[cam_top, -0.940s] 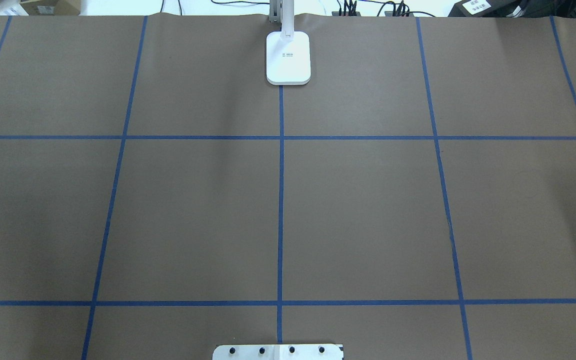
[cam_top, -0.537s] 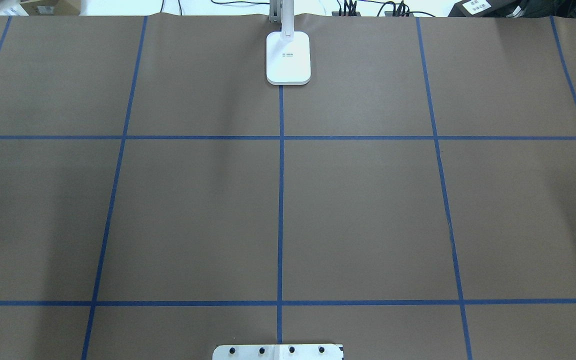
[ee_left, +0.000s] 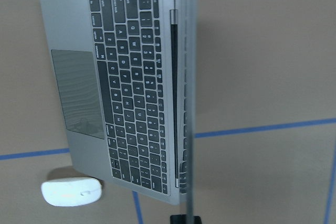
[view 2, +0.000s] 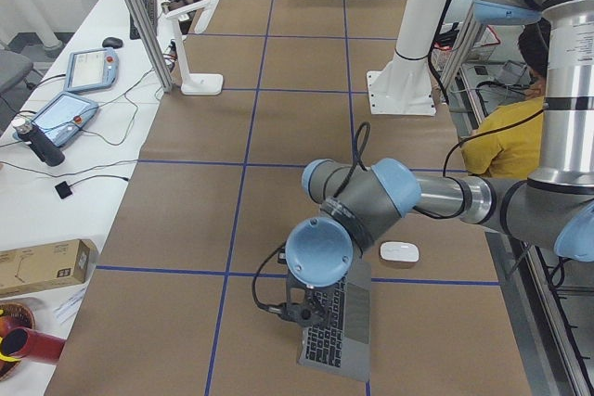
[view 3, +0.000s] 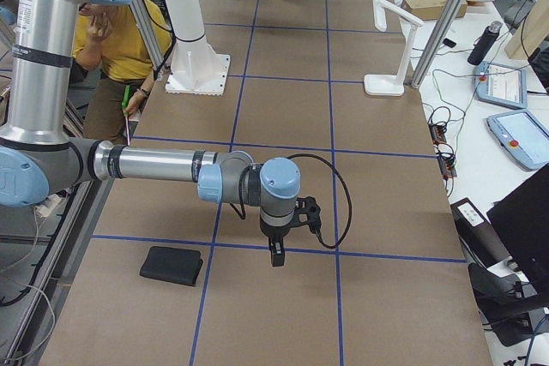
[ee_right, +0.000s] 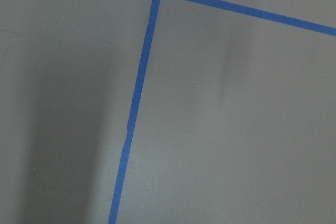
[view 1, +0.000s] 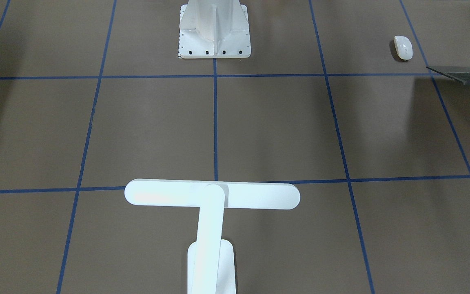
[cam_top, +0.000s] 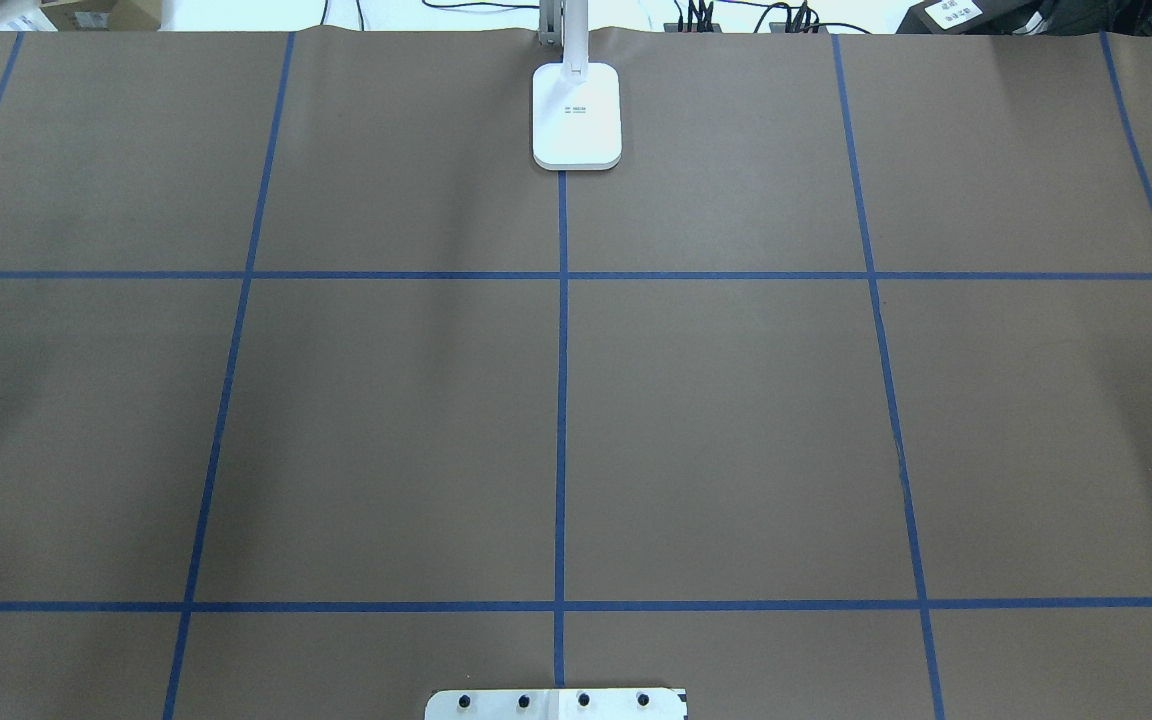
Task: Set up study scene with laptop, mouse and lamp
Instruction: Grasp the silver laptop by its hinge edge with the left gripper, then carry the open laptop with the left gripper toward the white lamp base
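Observation:
The open grey laptop (ee_left: pixel 115 87) hangs in the air from my left gripper with its screen standing edge-on in the left wrist view. It also shows under the near arm at the table's end (view 2: pixel 339 331) and at the right edge of the front-facing view (view 1: pixel 461 75). The white mouse (ee_left: pixel 71 192) rests on the paper just off the laptop's front corner (view 2: pixel 399 251). My left gripper (view 2: pixel 302 311) is closed on the laptop's edge, holding it up. The white lamp (view 1: pixel 212 196) stands at the far middle edge, base (cam_top: pixel 577 115) on the centre line. My right gripper (view 3: pixel 275 256) points down over bare paper; I cannot tell its state.
A black mouse pad (view 3: pixel 171 265) lies near the right arm's end of the table. The white pedestal (view 1: pixel 214 28) stands mid-table on the robot's side. A person in a yellow shirt (view 2: pixel 501 136) sits beside it. Blue tape lines grid the brown paper.

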